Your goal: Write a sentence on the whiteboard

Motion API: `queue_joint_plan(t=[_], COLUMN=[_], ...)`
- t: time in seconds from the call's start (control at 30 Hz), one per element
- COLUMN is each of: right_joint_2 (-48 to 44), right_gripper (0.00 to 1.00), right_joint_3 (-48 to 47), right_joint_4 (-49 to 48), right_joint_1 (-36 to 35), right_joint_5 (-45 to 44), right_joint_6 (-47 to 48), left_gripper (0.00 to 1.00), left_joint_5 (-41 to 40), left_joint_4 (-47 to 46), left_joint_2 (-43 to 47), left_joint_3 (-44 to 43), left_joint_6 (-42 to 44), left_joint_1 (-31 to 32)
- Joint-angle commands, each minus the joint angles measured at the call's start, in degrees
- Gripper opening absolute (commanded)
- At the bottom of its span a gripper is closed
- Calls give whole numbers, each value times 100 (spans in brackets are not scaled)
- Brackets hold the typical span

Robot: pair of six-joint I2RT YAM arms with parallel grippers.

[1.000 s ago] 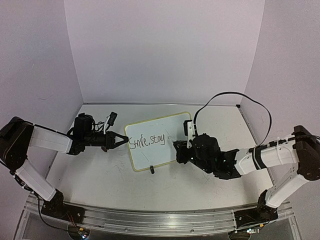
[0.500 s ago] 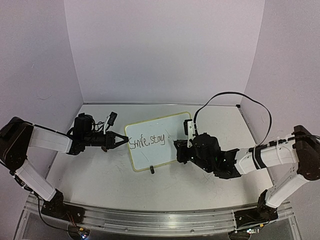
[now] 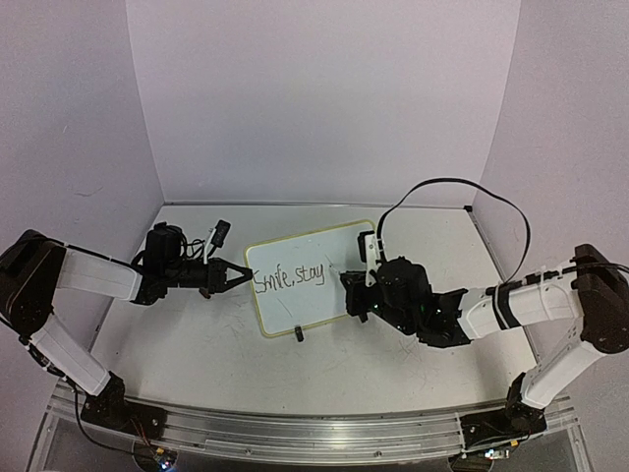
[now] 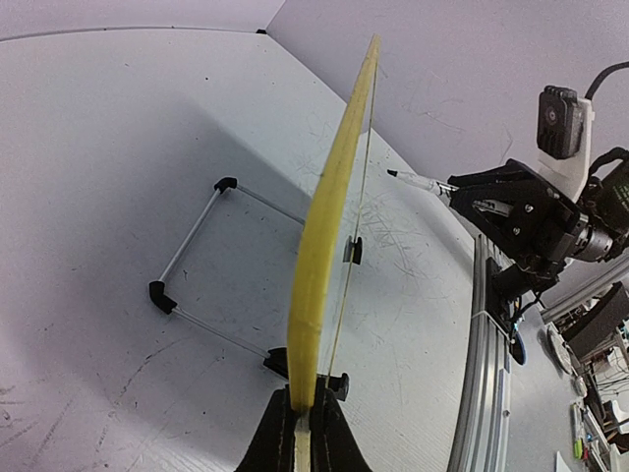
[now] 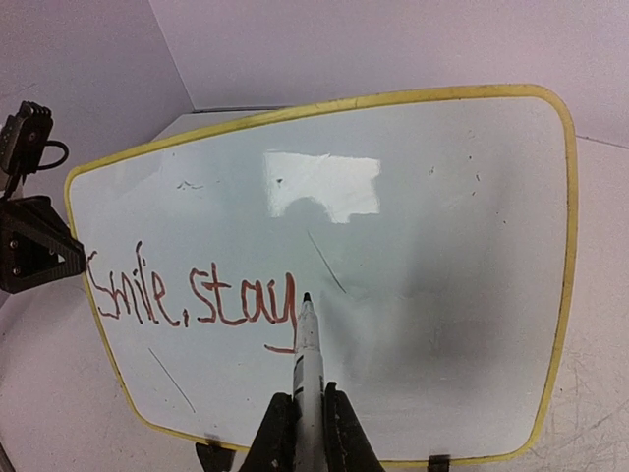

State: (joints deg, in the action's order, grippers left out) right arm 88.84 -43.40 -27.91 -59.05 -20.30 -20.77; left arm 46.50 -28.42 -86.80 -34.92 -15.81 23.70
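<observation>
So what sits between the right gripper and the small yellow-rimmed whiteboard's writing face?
Only the thin white marker that the right gripper clamps, its black tip pointing at the whiteboard. The right wrist view shows it.

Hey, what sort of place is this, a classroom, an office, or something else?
Probably a robot lab test booth: plain pale walls box in a scuffed white table, and a metal rail at its near edge carries the left arm and the right arm, flanking the whiteboard.

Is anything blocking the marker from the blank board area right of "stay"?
Nothing visible. The marker in the right gripper points just right of the sentence; the whiteboard beyond is bare except faint marks.
</observation>
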Motion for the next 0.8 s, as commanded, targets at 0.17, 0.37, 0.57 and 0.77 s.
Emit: queue_joint_plan(t=[0.17,0.37,0.57,0.77], right_joint_2=[186,260,306,353], right_gripper=[0,0,0,0], right_joint_3=[-404,-515,-555,-605], right_joint_4=[-187,-182,-127,-140], right_joint_1=[94,94,145,168], right_joint_5=[-26,-136,-268,-252], right_joint_6=[355,359,265,289], left_gripper=[0,0,0,0], left_joint_5=[-40,-43,-36,-36], left_joint_4=[250,250,252,250], left_joint_2=[0,44,45,26], left_joint_3=[-138,-111,-121,-121], left_joint_6=[131,126,126,125], left_joint_1=[15,14,14,19])
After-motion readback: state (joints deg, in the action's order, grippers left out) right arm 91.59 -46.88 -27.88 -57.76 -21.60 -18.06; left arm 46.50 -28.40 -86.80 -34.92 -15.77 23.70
